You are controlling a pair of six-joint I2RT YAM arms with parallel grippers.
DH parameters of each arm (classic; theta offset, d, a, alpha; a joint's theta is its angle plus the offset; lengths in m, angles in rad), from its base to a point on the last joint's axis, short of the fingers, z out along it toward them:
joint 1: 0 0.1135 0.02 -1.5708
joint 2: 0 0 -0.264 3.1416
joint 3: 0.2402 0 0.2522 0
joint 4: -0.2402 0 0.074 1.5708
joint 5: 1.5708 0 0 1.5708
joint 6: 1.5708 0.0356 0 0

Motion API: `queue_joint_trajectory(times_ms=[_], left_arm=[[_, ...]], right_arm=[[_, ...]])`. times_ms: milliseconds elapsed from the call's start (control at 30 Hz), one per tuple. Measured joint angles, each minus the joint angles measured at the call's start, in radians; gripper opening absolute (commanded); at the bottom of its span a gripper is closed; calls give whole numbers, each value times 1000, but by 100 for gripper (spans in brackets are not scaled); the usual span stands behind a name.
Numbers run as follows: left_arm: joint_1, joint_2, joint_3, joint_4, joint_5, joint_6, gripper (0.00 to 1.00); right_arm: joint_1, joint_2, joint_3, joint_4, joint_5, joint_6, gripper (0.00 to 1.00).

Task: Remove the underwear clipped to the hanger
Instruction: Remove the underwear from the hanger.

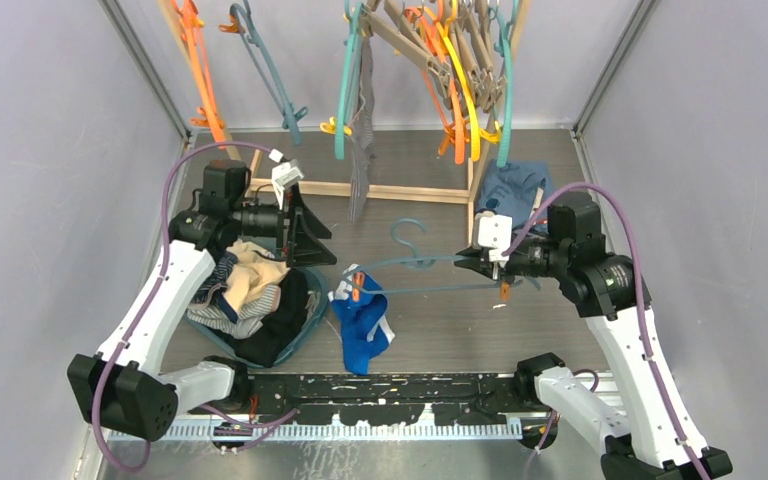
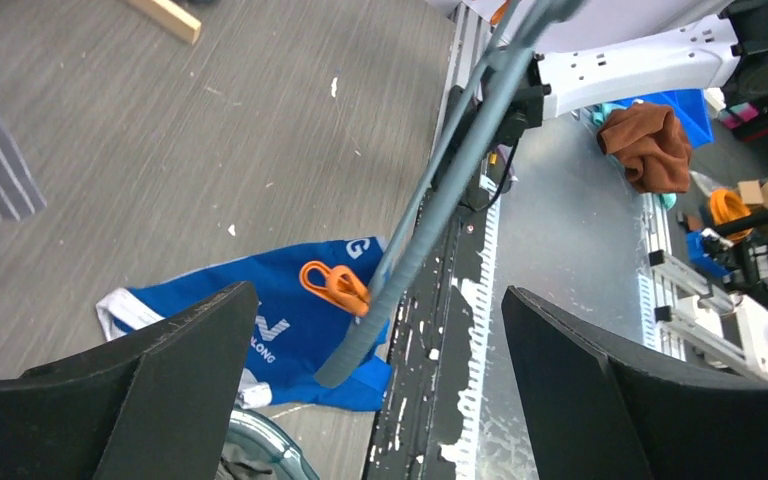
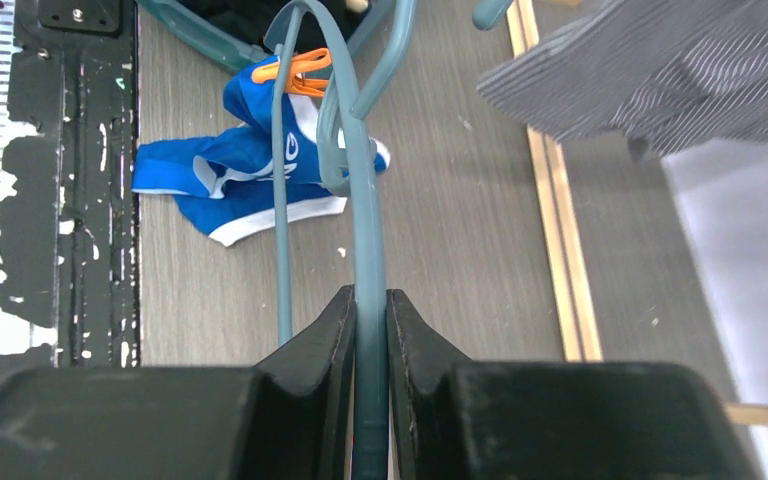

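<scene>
On the left, a teal basket (image 1: 312,312) filled with a heap of underwear (image 1: 250,285), striped and beige among it, none of it on a hanger. Just above the basket's far edge, the left claw (image 1: 312,238), spread wide and holding nothing. Toward the middle, hanging above the tabletop (image 1: 460,330), the bright blue underwear (image 1: 360,325), seemingly pinned by an orange clip (image 1: 355,285) to the grey-blue hanger (image 1: 430,265). On the right, the right claw (image 1: 490,262), pressed tight on the hanger's end.

Judged risky from here: pulling the blue cloth with the clip biting hard, and so twisting or dragging the hanger out of the right claw. Equally risky: aiming too near the clip and closing the left claw on the hanger bar instead of on cloth.
</scene>
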Motion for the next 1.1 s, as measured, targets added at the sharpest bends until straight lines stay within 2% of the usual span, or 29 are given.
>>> queue_joint_trajectory(times_ms=[300,467,600,900,1100], left_arm=[[14,53,-72,29,17,-163,84],[14,90,-89,62,54,-248,85],[6,93,-116,95,95,-279,85],[-31,95,-172,144,168,-316,70],[-34,86,-207,169,208,-323,69]], right_arm=[[0,42,89,10,-139,-115,1],[0,56,108,3,-182,-157,1],[0,58,108,0,-208,-165,1],[0,58,107,2,-233,-157,1],[0,55,98,16,-234,-147,1]])
